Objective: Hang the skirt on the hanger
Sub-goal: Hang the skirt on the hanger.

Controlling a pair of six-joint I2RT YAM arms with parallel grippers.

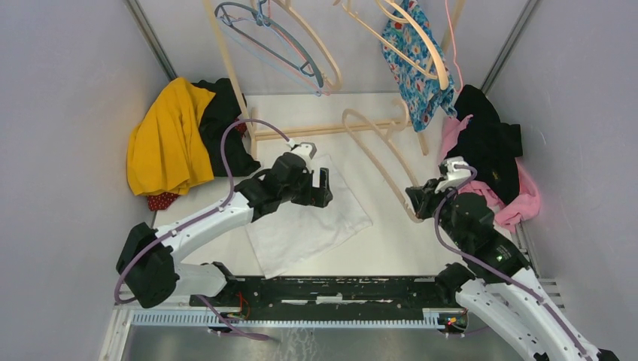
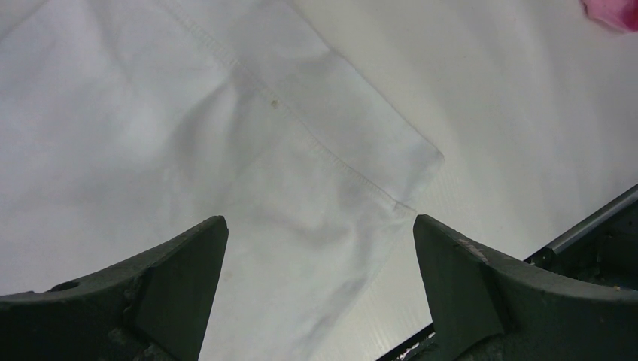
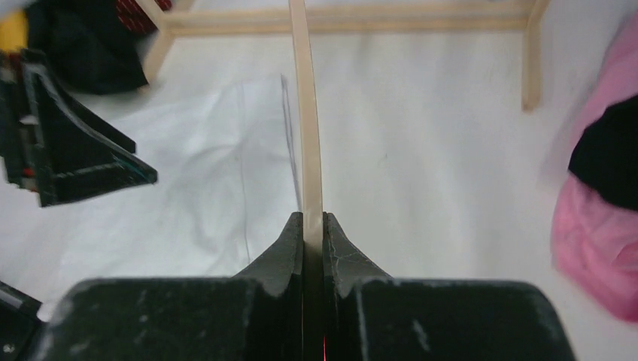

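The white skirt [image 1: 301, 226] lies flat on the table, its hemmed corner [image 2: 406, 177] showing in the left wrist view. My left gripper [image 1: 322, 188] hovers well above the skirt's upper part, jaws wide open with only cloth [image 2: 226, 150] beneath them and nothing between its fingers [image 2: 320, 233]. The wooden hanger [image 1: 376, 154] is held up above the table right of the skirt. My right gripper [image 1: 416, 201] is shut on the hanger's thin wooden arm [image 3: 305, 113], which runs straight up from the jaws [image 3: 313, 218]. In that view the skirt [image 3: 211, 188] lies left of the hanger.
A wooden rack [image 1: 323, 128] stands at the back with a grey-blue hanger [image 1: 271, 34] and a blue floral garment [image 1: 410, 60] on it. A yellow and black clothes pile [image 1: 169, 135] sits at left, a pink and black pile [image 1: 489, 150] at right.
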